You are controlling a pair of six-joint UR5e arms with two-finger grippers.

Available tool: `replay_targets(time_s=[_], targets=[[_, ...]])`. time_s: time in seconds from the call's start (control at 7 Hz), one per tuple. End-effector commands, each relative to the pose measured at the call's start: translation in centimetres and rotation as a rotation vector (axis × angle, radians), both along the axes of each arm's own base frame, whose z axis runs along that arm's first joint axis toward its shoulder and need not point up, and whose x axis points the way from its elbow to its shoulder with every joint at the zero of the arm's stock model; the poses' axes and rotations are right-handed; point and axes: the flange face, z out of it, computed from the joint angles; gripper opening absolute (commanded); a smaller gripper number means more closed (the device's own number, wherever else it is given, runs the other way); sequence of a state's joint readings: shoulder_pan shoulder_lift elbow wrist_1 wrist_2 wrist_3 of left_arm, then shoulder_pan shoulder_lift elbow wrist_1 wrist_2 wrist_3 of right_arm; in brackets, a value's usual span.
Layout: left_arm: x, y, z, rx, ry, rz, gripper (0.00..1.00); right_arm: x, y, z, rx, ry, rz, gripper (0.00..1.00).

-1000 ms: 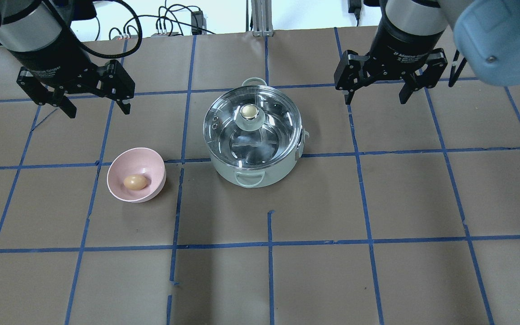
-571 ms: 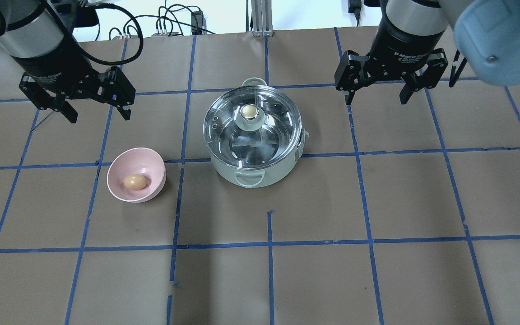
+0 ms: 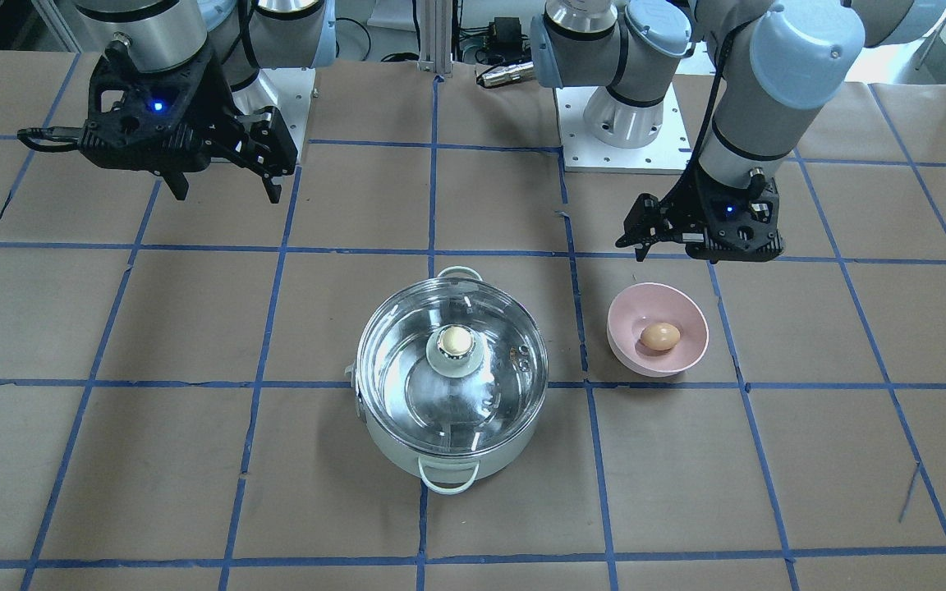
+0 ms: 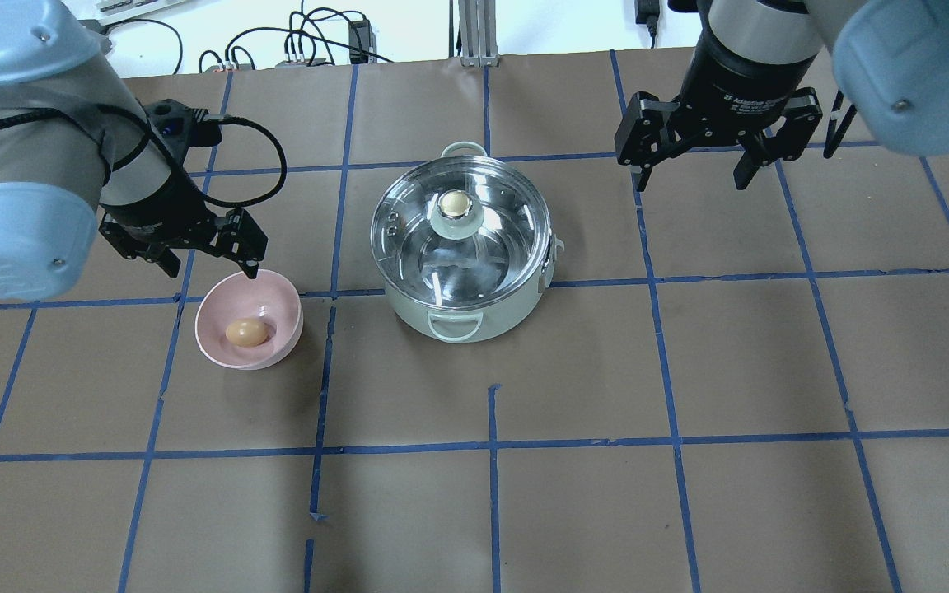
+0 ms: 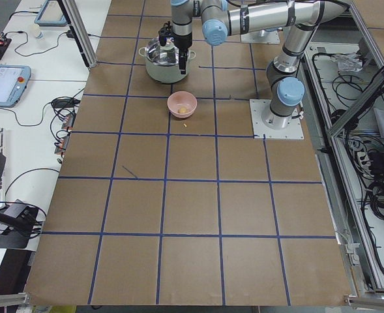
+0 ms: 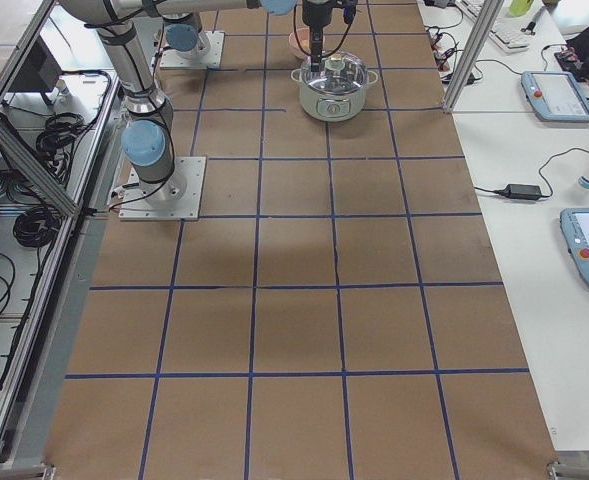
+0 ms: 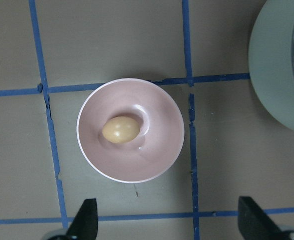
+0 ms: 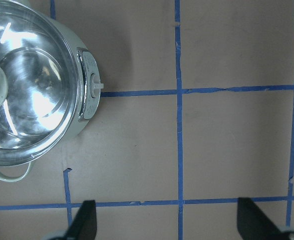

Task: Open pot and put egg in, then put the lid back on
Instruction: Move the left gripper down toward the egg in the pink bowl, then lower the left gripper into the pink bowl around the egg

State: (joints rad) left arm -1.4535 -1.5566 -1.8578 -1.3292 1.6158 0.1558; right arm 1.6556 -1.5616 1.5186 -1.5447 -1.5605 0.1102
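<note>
The pot [image 4: 409,311] stands mid-table with the glass lid [image 4: 491,247] shut on it, cream-gold knob [image 4: 455,203] on top. The tan egg [image 4: 246,332] lies in a pink bowl [image 4: 283,301] to the pot's left. My left gripper [image 4: 212,270] is open and empty, hovering over the bowl's back rim. The left wrist view shows the egg [image 7: 120,130] in the bowl [image 7: 159,150] ahead of the open fingers [image 7: 85,222]. My right gripper [image 4: 691,183] is open and empty, high and behind-right of the pot. The right wrist view shows the lid [image 8: 32,90] at the left.
Brown paper with a blue tape grid covers the table [image 4: 573,371]. Cables and a metal post [image 4: 474,33] lie beyond the back edge. In the front-facing view the arm bases [image 3: 625,123] sit behind the pot [image 3: 399,447] and bowl [image 3: 625,328].
My left arm has swung down and forward from the back left corner to just behind the pink bowl. The right gripper has hardly moved. Pot, lid and egg are unmoved.
</note>
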Motion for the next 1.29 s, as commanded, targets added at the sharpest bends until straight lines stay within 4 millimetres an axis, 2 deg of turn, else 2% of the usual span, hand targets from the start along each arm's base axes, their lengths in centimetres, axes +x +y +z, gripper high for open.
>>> replay_targets(time_s=[0.0, 0.29, 0.57, 0.86, 1.14], targets=[[1.2, 0.5, -3.4, -0.004, -0.007, -0.007, 0.95, 0.0, 0.0, 0.0, 0.002, 0.000, -0.001, 1.00], [1.4, 0.0, -7.1, 0.031, 0.001, -0.060, 0.96, 0.0, 0.0, -0.1, 0.003, -0.002, -0.001, 1.00], [1.7, -1.0, -8.6, 0.017, 0.003, -0.139, 0.96, 0.0, 0.1, -0.1, 0.006, -0.001, -0.001, 1.00], [1.7, -1.4, -10.9, 0.030, 0.013, -0.260, 0.96, 0.0, 0.1, -0.1, 0.008, -0.001, -0.001, 1.00], [2.0, -2.8, -13.0, -0.002, 0.003, -0.379, 0.96, 0.0, 0.1, -0.2, 0.009, -0.001, -0.001, 1.00]])
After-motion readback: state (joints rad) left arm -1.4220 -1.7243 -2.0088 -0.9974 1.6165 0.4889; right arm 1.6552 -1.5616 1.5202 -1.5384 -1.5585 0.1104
